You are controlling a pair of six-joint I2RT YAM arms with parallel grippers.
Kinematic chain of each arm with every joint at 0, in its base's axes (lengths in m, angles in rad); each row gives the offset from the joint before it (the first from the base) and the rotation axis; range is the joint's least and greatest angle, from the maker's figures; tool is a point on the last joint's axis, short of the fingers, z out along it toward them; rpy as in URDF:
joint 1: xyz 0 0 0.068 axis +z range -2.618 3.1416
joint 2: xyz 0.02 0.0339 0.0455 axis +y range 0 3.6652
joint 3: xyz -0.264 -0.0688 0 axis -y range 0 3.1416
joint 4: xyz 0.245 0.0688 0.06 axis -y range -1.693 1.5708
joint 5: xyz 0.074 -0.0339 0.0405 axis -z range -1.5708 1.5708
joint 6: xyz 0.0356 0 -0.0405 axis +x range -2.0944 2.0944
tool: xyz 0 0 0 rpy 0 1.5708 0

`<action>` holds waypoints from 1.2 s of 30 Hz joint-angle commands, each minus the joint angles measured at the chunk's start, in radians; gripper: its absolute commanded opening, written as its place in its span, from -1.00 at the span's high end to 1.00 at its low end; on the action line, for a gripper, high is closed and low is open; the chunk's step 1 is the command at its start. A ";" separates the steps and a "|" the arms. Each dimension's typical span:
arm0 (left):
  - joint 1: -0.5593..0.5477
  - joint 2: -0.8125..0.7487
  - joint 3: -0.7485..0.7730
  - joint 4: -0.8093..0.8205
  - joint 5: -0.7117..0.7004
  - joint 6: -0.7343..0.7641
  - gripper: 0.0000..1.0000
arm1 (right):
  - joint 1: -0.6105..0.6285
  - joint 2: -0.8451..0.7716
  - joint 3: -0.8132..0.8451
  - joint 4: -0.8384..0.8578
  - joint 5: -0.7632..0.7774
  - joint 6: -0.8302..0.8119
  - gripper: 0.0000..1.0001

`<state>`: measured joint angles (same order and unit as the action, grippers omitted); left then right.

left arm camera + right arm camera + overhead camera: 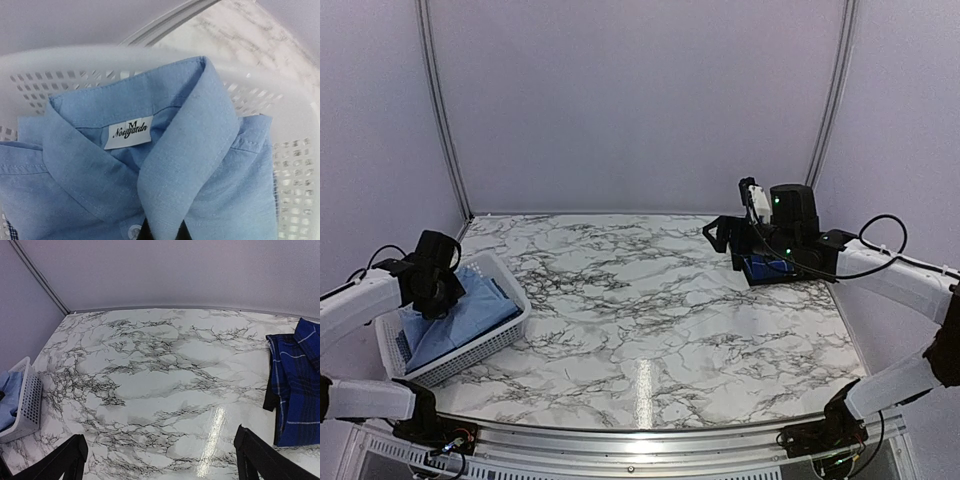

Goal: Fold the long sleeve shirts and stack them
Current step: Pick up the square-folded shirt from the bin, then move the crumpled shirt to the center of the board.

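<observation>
Marble-patterned tabletop (640, 300) is stretching wide through the middle, but the action is sitting at the near left. That is where the white basket (485, 355) is holding the light blue shirt (470, 318), and the left gripper (437, 305) is reaching down at a slant into it. Seen from the wrist, its fingertips are pinching together on the front edge of the collar (190, 150), by the look of it. The right gripper (160, 460) is hanging over the far right, fingers spread wide and gripping nothing, near the folded navy plaid shirt (295, 385). So the left arm is plainly the nearer one, and the open marble is lying to its right.
</observation>
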<state>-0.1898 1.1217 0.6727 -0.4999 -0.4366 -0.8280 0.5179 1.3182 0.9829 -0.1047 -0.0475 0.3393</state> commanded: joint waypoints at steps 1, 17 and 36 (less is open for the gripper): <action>0.001 -0.119 0.131 0.052 0.000 0.131 1.00 | 0.004 -0.020 0.017 0.014 -0.007 -0.011 -0.97; -0.435 0.231 1.046 0.230 0.420 0.613 1.00 | 0.001 -0.007 0.098 -0.034 0.143 0.003 -0.97; -0.568 0.979 1.570 0.266 0.964 0.465 1.00 | -0.105 -0.136 0.010 -0.140 0.162 0.044 -0.97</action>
<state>-0.7452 2.0331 2.1517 -0.2901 0.3439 -0.3267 0.4156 1.2064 1.0271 -0.2043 0.1131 0.3981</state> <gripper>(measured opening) 0.033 0.985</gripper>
